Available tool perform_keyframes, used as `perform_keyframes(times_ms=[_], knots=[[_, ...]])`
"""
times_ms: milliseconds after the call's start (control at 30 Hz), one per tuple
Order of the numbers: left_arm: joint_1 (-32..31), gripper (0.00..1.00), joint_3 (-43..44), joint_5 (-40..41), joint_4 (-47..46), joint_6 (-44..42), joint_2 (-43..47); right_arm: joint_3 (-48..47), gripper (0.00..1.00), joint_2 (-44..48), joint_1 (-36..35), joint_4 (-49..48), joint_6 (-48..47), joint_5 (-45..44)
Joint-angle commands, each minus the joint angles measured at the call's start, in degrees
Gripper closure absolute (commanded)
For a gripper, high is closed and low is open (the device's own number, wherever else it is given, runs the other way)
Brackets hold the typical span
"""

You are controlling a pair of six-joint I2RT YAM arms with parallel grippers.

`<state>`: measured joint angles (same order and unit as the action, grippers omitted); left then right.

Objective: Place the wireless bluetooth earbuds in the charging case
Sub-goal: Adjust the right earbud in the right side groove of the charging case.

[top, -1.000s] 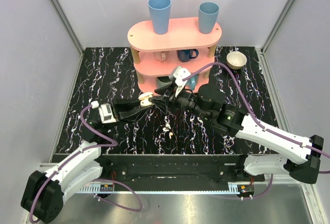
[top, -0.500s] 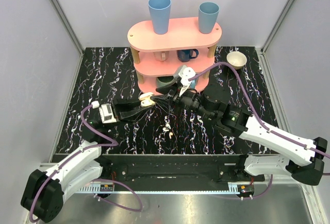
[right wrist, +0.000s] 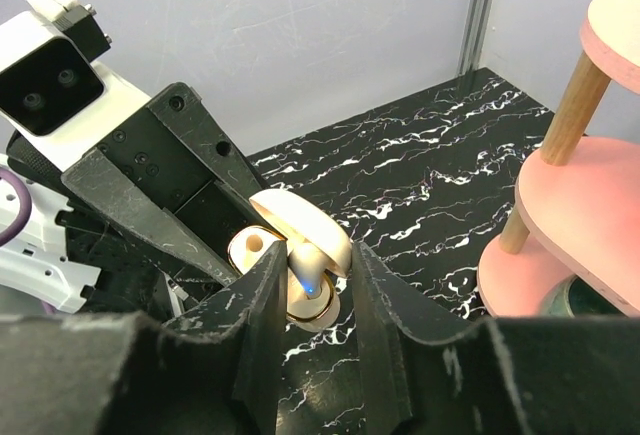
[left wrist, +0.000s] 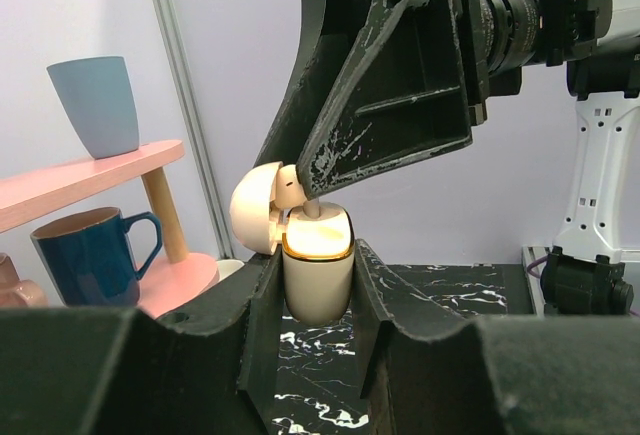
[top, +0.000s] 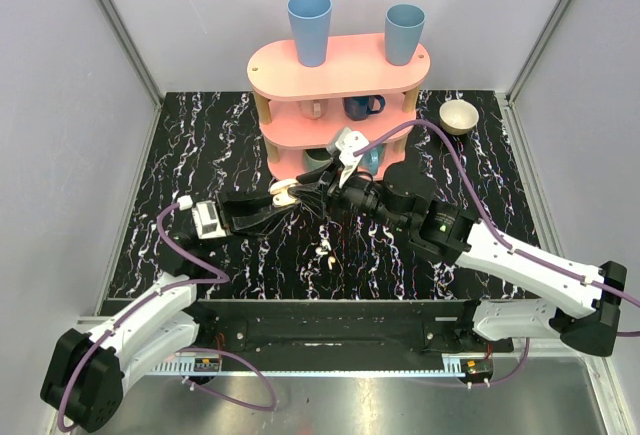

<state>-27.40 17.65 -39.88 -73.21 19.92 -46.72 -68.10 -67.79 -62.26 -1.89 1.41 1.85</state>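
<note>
My left gripper is shut on the cream charging case, holding it upright above the table with its lid swung open. From above, my right gripper reaches down over the case. One of the wireless bluetooth earbuds stands between its fingers, stem down in a case socket, with a blue light on it. It rests against the left finger, with a small gap on the other side. The neighbouring socket is bare. Another earbud lies on the black marbled table in front of both grippers.
A pink tiered shelf stands behind the grippers, with two blue cups on top and mugs on its lower tiers. A cream bowl sits at the back right. Grey walls enclose the table.
The right wrist swung slightly to the right half a second ago and has come back over the case. The left arm and the case have stayed put.
</note>
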Motion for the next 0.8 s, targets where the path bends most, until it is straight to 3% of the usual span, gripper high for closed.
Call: perform_keyframes(times_ms=[0, 333, 567, 767], knots=[[-0.20, 1.00, 2.39, -0.64, -3.61, -0.15, 0.58, -2.83, 0.66, -0.59, -0.23, -0.66, 0.79, 1.41], [-0.11, 1.00, 2.30, -0.64, -3.61, -0.15, 0.49, -2.13, 0.95, 1.52, -0.32, 0.04, -3.06, 4.47], [-0.11, 1.00, 2.74, -1.08, -3.69, 0.20, 0.40, -6.16, 0.95, 0.99, -0.23, 8.47, -7.65, 11.77], [-0.11, 1.00, 3.44, -1.87, -5.01, 1.78, 0.23, -8.02, 0.93, -0.06, -0.32, 13.66, -10.63, 11.78]])
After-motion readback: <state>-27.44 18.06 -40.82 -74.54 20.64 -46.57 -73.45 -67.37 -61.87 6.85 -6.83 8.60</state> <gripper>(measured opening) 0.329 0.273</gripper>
